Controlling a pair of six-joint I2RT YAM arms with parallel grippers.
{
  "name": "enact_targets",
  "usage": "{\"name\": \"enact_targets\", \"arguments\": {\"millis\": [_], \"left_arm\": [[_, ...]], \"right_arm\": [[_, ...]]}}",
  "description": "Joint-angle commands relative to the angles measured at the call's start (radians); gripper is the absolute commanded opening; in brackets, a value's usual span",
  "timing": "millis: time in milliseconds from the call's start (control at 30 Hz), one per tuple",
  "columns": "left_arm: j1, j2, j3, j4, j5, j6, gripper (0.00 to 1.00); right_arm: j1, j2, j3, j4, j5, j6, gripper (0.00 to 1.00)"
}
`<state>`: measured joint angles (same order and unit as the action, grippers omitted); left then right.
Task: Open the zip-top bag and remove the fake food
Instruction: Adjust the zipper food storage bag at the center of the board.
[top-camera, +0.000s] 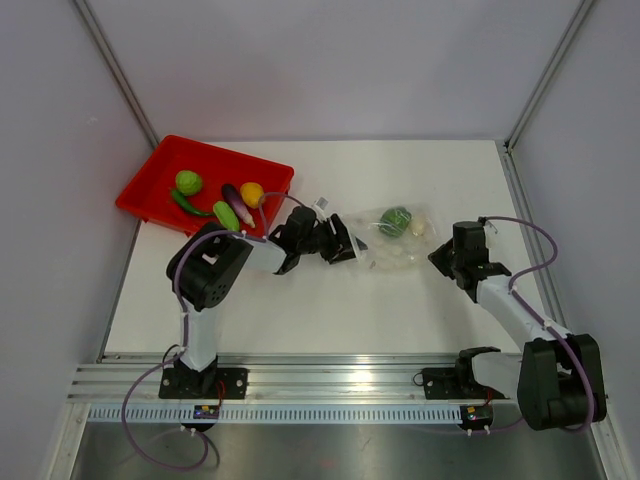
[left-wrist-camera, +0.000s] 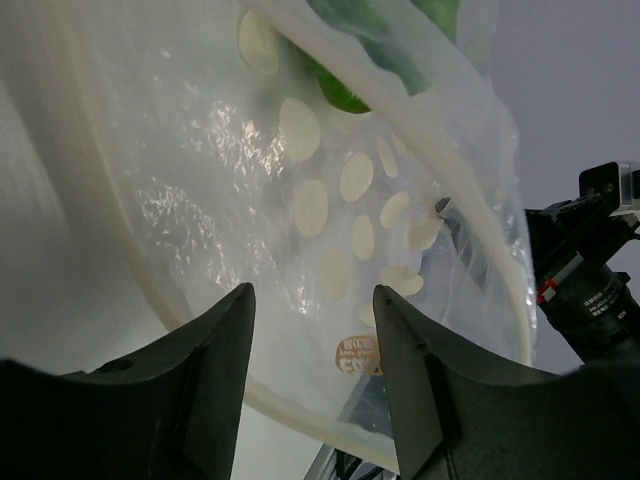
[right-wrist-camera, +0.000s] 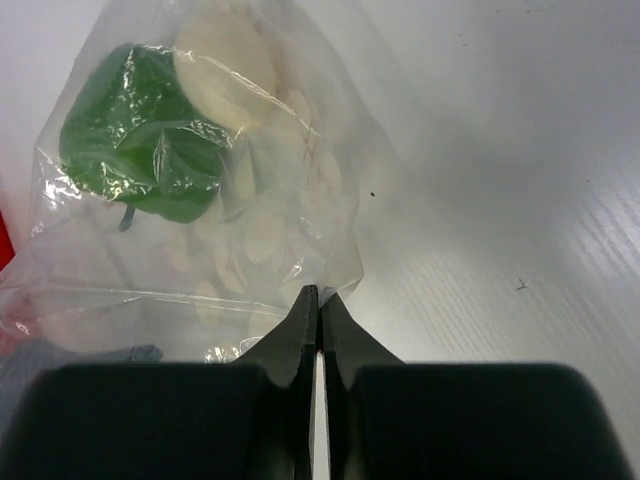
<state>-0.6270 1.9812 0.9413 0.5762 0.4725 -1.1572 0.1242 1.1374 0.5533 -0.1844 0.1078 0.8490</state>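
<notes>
— Checking: where's your zip-top bag (top-camera: 398, 240)?
— Just right of the red tray (top-camera: 146, 196), green fake food (top-camera: 395, 221) inside. Your right gripper (right-wrist-camera: 312, 296) pinches its far edge; your left gripper (top-camera: 352, 246) gapes on the tray side.

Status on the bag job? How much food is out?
Done: several toy pieces, including a purple eggplant, lie in the red tray.
In hand: the right pincer is shut on the zip-top bag at its edge; the left pincer is open at the opposite end.
Left: a green piece and a pale round one are inside the bag.
</notes>
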Motion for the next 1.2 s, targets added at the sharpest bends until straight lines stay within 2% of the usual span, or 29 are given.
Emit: {"name": "enact_targets", "arguments": {"millis": [0, 67, 167, 200, 333, 533, 767, 900, 1167], "left_arm": [[0.004, 0.016, 0.076, 0.014, 0.064, 0.020, 0.53], [0.007, 0.016, 0.097, -0.007, 0.071, 0.051, 0.53], [0.018, 0.021, 0.148, -0.074, 0.072, 0.109, 0.53], [0.026, 0.022, 0.155, -0.084, 0.074, 0.117, 0.54], [0.049, 0.031, 0.163, -0.093, 0.080, 0.132, 0.55], [0.075, 0.054, 0.163, -0.101, 0.081, 0.143, 0.56], [0.076, 0.027, 0.131, -0.085, 0.042, 0.200, 0.61], [0.076, -0.002, 0.131, -0.108, 0.003, 0.275, 0.62], [0.075, -0.008, 0.114, -0.063, -0.035, 0.367, 0.65]], "right_arm": [[-0.003, -0.042, -0.019, 0.101, -0.091, -0.080, 0.07], [-0.003, -0.053, -0.032, 0.117, -0.103, -0.096, 0.10], [-0.003, -0.077, -0.049, 0.140, -0.134, -0.097, 0.29], [-0.003, -0.090, -0.052, 0.143, -0.135, -0.099, 0.41], [-0.003, -0.123, -0.053, 0.132, -0.126, -0.102, 0.54], [-0.003, -0.176, -0.046, 0.123, -0.114, -0.126, 0.56], [-0.003, -0.176, 0.095, 0.025, -0.034, -0.142, 0.62], [-0.003, -0.076, 0.210, -0.035, -0.036, -0.151, 0.69], [-0.003, 0.201, 0.444, -0.090, 0.015, -0.176, 0.67]]}}
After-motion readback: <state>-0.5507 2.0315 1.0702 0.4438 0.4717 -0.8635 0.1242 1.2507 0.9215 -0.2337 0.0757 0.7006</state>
